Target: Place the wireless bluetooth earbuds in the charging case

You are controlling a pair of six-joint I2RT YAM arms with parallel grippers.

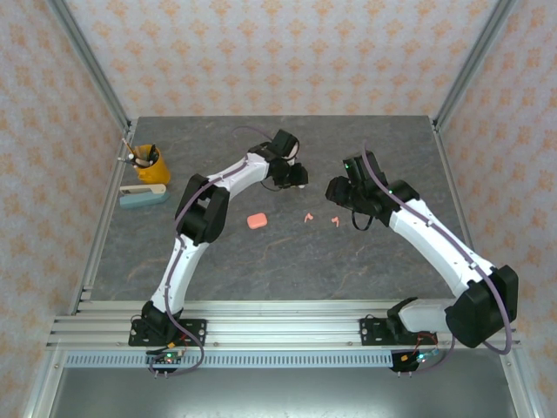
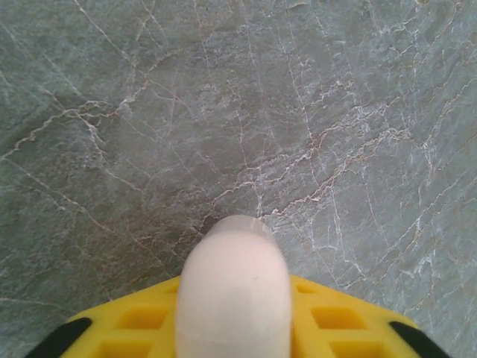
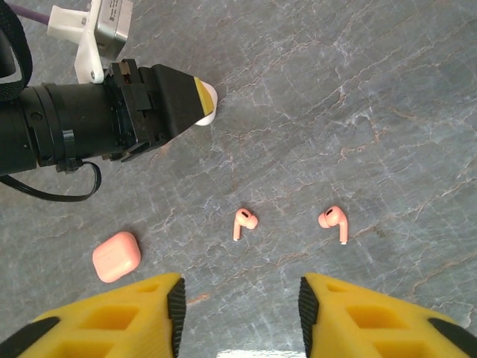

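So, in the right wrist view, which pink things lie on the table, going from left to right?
The pink charging case → first coral-pink earbud → second coral-pink earbud.

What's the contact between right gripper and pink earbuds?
Apart. Right wrist view shows bare table between the open right gripper and both pink earbuds.

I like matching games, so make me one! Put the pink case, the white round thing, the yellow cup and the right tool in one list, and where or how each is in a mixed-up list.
Things
1. pink case
2. white round thing
3. yellow cup
4. right tool

Places or states
A. open, holding nothing
B. clamped in the left tool
C. near the table's left edge
D. lying left of the pink earbuds

Pairs: 1-D, 2-B, 3-C, 4-A
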